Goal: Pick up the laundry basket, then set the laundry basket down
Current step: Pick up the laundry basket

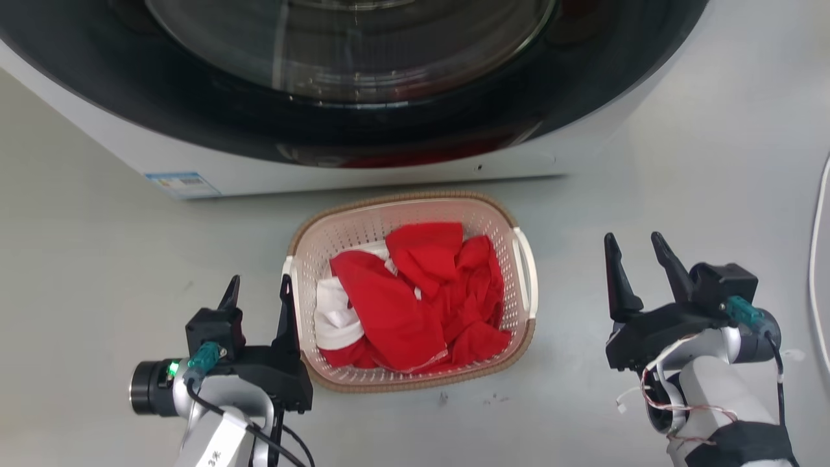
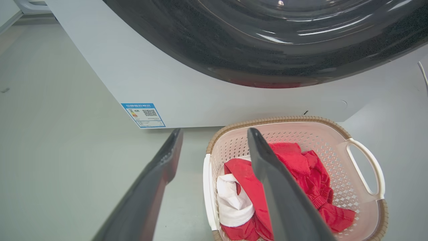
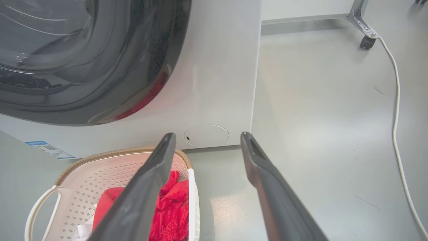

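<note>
Two claws are hanging open, gripping nothing: the left claw point(image 1: 259, 285) is hovering just beside the left handle point(image 1: 293, 305) of the laundry basket point(image 1: 363, 233), the right claw point(image 1: 633, 243) well apart from its other side. The basket is sitting on the grey floor point(image 1: 97, 292) close in front of the washing machine point(image 1: 363, 172), holding red and white clothes point(image 1: 415, 298).

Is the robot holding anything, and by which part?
No. The left gripper and right gripper are both open; the laundry basket sits unheld on the floor.
</note>
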Robot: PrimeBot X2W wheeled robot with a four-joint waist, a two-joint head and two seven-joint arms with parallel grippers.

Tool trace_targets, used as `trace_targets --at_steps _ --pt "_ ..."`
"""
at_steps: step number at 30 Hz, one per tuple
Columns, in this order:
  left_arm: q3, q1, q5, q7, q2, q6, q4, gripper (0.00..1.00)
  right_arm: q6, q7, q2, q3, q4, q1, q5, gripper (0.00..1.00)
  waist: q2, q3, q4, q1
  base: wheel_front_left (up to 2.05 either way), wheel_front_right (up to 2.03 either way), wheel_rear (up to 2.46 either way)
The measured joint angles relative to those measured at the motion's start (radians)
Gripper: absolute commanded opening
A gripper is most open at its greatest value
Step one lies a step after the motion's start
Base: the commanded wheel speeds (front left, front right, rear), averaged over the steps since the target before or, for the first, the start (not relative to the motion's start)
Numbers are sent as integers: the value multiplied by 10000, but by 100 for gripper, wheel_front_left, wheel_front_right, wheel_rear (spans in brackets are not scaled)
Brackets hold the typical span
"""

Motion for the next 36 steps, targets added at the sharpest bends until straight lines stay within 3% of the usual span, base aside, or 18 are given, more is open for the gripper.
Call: trace_targets --at_steps 22,36 --pt "-662 -2607 -1174 -184 -48 0 1793 100 416 157 25 560 1590 -2871 -205 100 1 3284 306 -1 0 0 0" --pt "-834 -3586 -1678 -593 -90 0 3051 100 545 -150 81 940 2648 -3638 -309 100 0 4782 471 -3 0 0 0"
